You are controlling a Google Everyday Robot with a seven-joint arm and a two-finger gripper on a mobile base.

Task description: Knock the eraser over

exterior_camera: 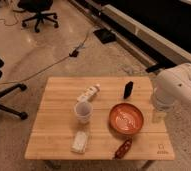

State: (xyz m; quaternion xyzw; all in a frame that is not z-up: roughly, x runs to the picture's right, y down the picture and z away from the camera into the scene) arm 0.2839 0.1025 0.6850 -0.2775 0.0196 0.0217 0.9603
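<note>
The eraser (128,89) is a small slim black block that stands on end on the far right part of the wooden table (54,125). It is just behind the orange bowl (125,119). My white arm (176,85) reaches in from the right. My gripper (158,114) hangs below the arm over the table's right edge. It is to the right of the bowl, and to the right of and nearer than the eraser. It does not touch the eraser.
A clear cup (82,111) stands mid-table. A white tube-like item (88,92) lies behind it. A white flat block (80,142) and a reddish-brown oblong item (123,148) lie near the front edge. Office chairs and cables are on the floor behind.
</note>
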